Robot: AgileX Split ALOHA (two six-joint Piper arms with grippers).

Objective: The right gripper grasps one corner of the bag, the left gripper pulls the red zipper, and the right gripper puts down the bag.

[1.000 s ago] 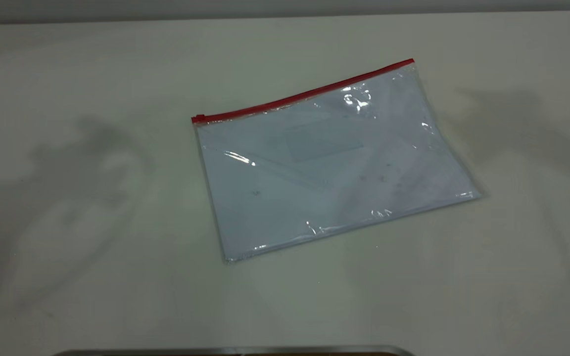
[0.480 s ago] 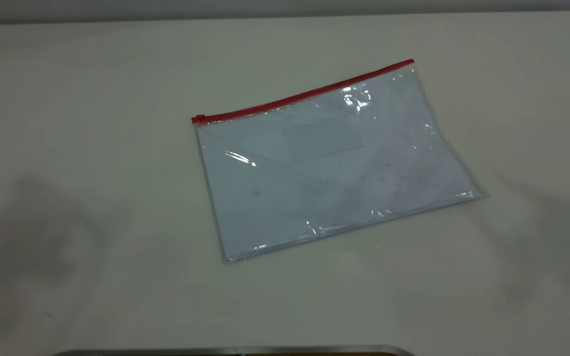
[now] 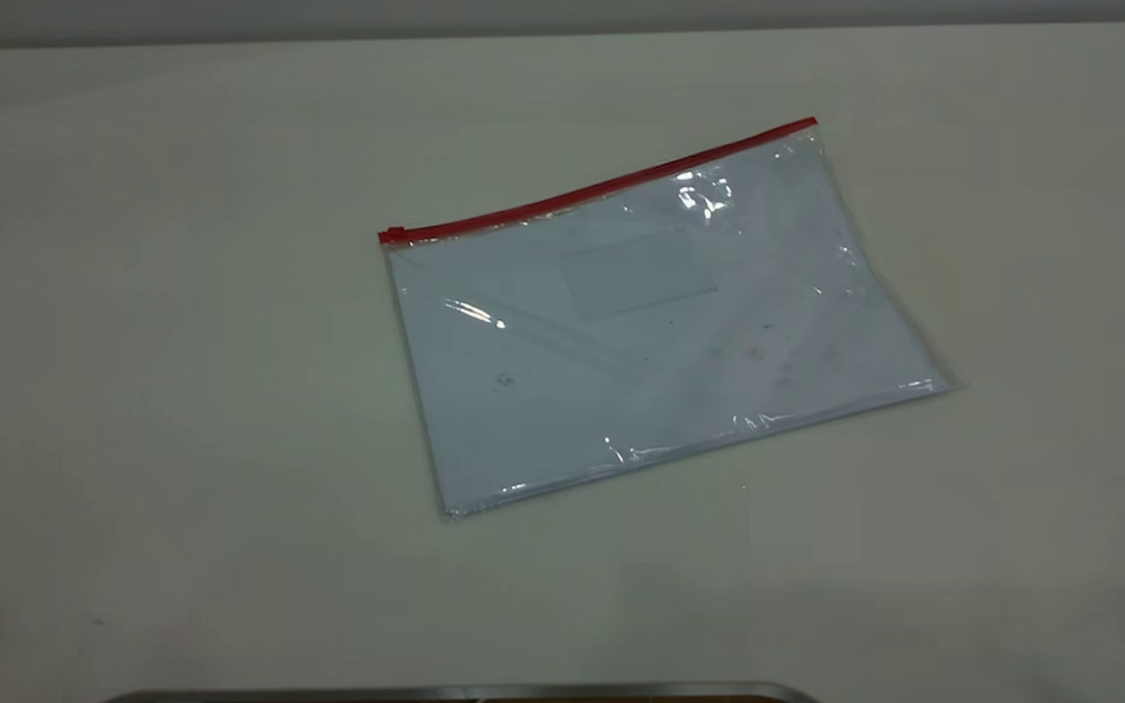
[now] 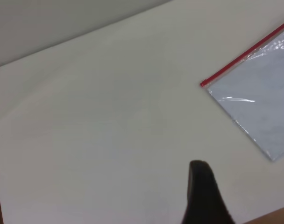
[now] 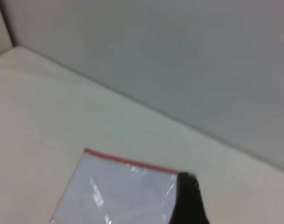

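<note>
The bag (image 3: 650, 322) lies flat on the white table (image 3: 182, 391), a clear pouch with white sheets and a faint label patch (image 3: 639, 276). The red zipper (image 3: 602, 186) runs along its far edge, with the slider tab (image 3: 392, 234) at the left end. The corner of the bag (image 3: 810, 124) at the right end lies on the table. Neither gripper shows in the exterior view. In the left wrist view, a black part of my left gripper (image 4: 203, 196) is well apart from the bag (image 4: 259, 98). In the right wrist view, a black part of my right gripper (image 5: 186, 200) overlaps the bag's (image 5: 118, 191) red-edged corner.
A metal rim (image 3: 465, 691) runs along the near edge of the exterior view. A grey wall (image 5: 179, 56) stands behind the table's far edge. A brown strip (image 4: 273, 215) shows past the table's edge in the left wrist view.
The two arm shadows on the table at left and right have slid outward and toward the near edge, then faded away. The bag has not moved.
</note>
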